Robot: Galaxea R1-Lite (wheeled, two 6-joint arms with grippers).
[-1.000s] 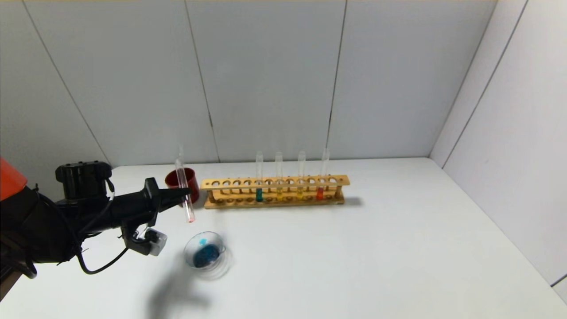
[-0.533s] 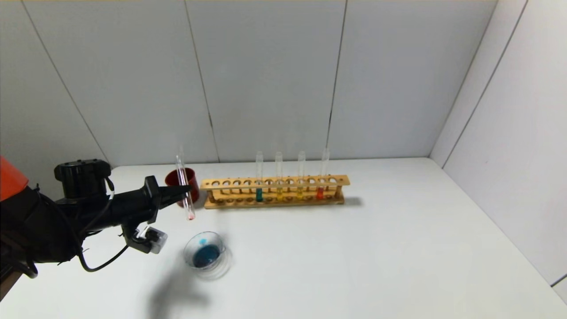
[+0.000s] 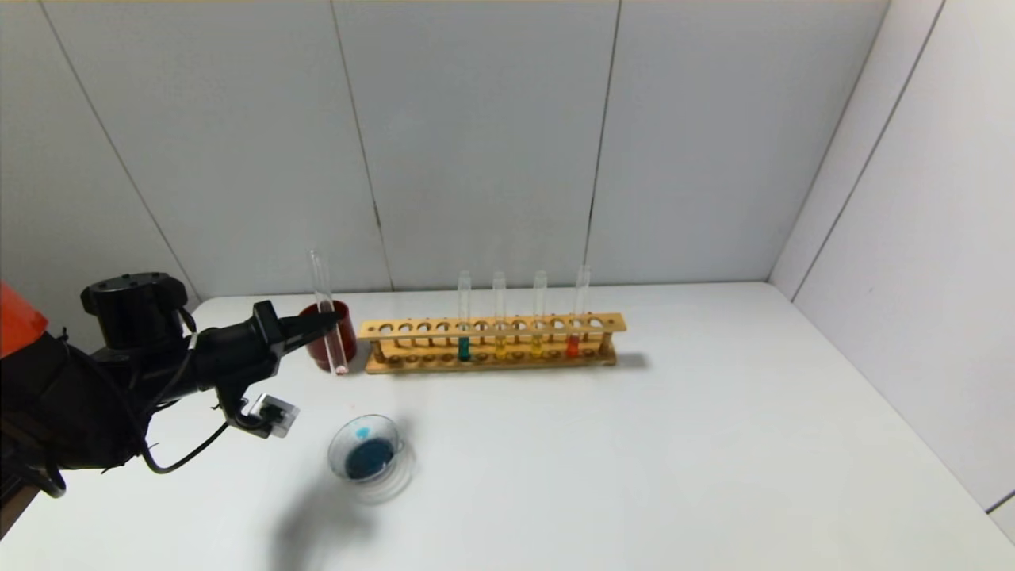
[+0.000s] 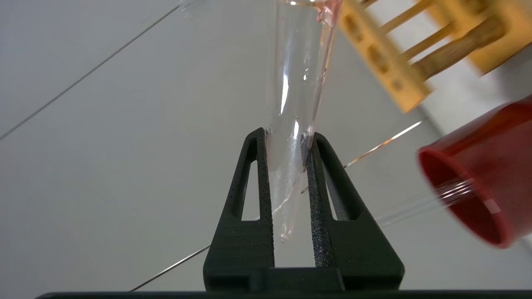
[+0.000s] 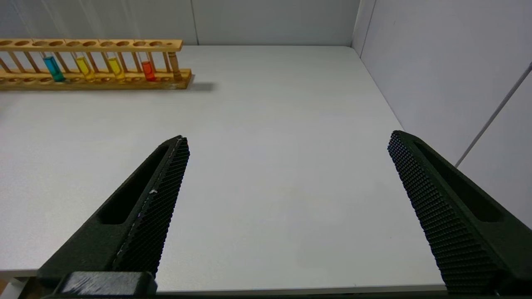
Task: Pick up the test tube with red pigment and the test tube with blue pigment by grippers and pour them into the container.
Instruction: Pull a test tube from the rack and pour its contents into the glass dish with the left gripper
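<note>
My left gripper [image 3: 329,321] is shut on the test tube with red pigment [image 3: 321,281], which holds only a pink trace at its bottom. It holds the tube nearly upright, just in front of the dark red cup [image 3: 315,353]. The left wrist view shows both fingers clamped on the tube [image 4: 299,83] at the gripper's tips [image 4: 286,137]. The container [image 3: 334,448], a clear glass dish, sits on the table nearer me and holds dark blue liquid. My right gripper [image 5: 286,137] is open and empty over the right side of the table; it is out of the head view.
A wooden rack [image 3: 492,327] right of the cup holds a teal tube [image 3: 464,347], two yellow tubes and a red-orange tube [image 3: 572,346]. An empty clear tube [image 4: 453,193] leans inside the cup [image 4: 498,137]. Grey walls stand behind and to the right.
My left gripper has lifted the tube a little, still close to the red cup. The dish and the rack have not moved.
</note>
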